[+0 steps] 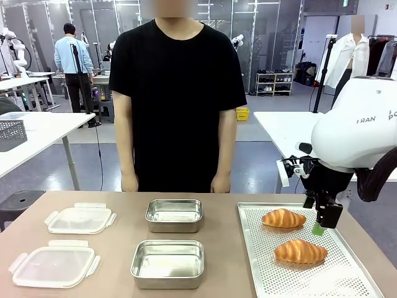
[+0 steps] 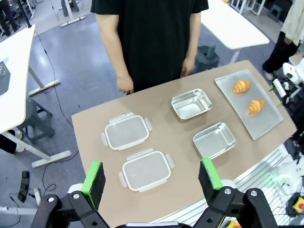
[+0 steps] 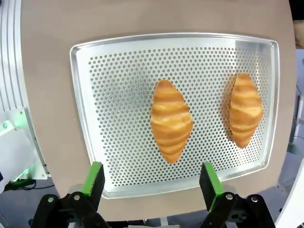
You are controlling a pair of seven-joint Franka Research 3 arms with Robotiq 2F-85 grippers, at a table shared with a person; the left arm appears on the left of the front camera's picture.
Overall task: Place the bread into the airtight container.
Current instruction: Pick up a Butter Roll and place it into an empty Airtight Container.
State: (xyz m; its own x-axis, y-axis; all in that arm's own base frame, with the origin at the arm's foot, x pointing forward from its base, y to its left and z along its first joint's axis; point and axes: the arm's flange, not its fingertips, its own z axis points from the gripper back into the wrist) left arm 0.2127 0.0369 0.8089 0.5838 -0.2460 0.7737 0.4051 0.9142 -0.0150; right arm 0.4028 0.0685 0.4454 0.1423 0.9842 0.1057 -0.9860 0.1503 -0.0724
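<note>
Golden croissant (image 3: 171,118) lies mid-frame on the perforated tray (image 3: 109,118) in the right wrist view, the right gripper (image 3: 151,175) above it, fingers apart (left gripper (image 2: 151,171) spread too, empty). An off-centre or hard pinch could crush or drop it.

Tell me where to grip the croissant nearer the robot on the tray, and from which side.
Grip the near croissant across its thick middle, coming straight down from above. It lies flat on the perforated tray, its ends taper to points, and the open right gripper hangs over the tray.
</note>
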